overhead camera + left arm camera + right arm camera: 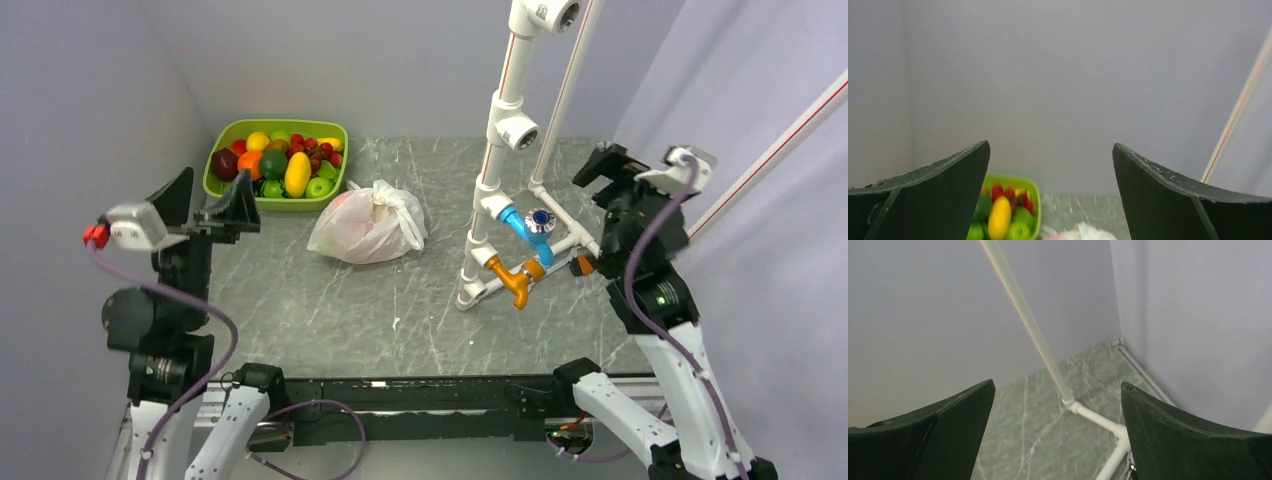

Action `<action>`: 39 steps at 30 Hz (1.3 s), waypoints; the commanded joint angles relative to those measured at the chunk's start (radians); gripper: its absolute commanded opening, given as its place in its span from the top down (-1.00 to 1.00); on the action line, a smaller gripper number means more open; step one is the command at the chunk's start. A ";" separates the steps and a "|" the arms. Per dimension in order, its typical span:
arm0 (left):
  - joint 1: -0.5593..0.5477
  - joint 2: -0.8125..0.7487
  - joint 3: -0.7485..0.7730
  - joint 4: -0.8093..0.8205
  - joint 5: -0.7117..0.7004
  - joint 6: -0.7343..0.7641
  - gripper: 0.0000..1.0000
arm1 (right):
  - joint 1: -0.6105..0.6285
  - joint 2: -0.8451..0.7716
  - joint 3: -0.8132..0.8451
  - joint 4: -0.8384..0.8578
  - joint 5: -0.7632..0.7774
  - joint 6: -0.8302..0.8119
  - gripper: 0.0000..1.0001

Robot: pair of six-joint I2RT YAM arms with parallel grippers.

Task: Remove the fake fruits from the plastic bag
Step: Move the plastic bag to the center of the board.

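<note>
The plastic bag (368, 225) lies bunched on the marble table top behind the middle, its handles knotted on top. A reddish fruit (347, 212) shows dimly through its left side; the other fake fruits inside are hidden. My left gripper (222, 200) is open and empty, held high to the left of the bag and pointing at the back wall. In the left wrist view (1050, 145) only the bag's top (1083, 234) shows at the bottom edge. My right gripper (598, 168) is open and empty, raised at the right side, far from the bag; it also shows in the right wrist view (1058, 382).
A lime-green tray (228, 135) full of other fruits stands at the back left, just left of the bag; it also shows in the left wrist view (1034, 186). A white pipe frame (500, 130) with blue and orange fittings (520, 272) stands right of centre, near my right gripper, and shows in the right wrist view (1088, 415).
</note>
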 commanded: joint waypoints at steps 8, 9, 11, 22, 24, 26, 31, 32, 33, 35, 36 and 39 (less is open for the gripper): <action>0.007 0.265 0.236 -0.598 -0.124 -0.234 -0.98 | -0.146 0.129 -0.184 0.097 -0.276 0.086 -0.99; 0.008 0.266 0.214 -0.590 -0.116 -0.248 -0.98 | -0.175 0.150 -0.191 0.096 -0.332 0.095 -0.99; 0.008 0.256 0.150 -0.546 -0.093 -0.243 -0.98 | -0.213 0.206 -0.187 0.084 -0.408 0.116 -0.99; 0.129 0.524 0.013 -0.411 0.341 -0.215 -0.98 | -0.313 0.475 -0.170 0.132 -0.818 0.232 -0.99; 0.129 0.661 0.059 -0.415 0.481 -0.177 -0.98 | -0.329 0.532 -0.160 0.144 -0.897 0.247 -0.99; 0.121 0.808 0.130 -0.439 0.598 -0.153 -0.98 | -0.336 0.573 -0.152 0.156 -0.948 0.251 -0.99; -0.044 1.044 0.351 -0.563 0.415 0.012 -0.98 | -0.341 0.652 -0.139 0.221 -1.090 0.261 -0.99; -0.085 1.085 0.414 -0.601 0.339 0.052 -0.98 | -0.341 0.666 -0.137 0.231 -1.113 0.266 -0.99; -0.107 1.130 0.462 -0.625 0.299 0.078 -0.98 | -0.341 0.682 -0.135 0.235 -1.139 0.269 -0.99; -0.130 1.207 0.543 -0.663 0.256 0.117 -0.98 | -0.341 0.712 -0.131 0.278 -1.191 0.275 -0.99; -0.140 1.241 0.574 -0.675 0.232 0.135 -0.96 | -0.341 0.728 -0.128 0.292 -1.208 0.282 -0.99; -0.158 1.330 0.629 -0.712 0.178 0.192 -0.87 | -0.341 0.781 -0.105 0.301 -1.249 0.294 -0.99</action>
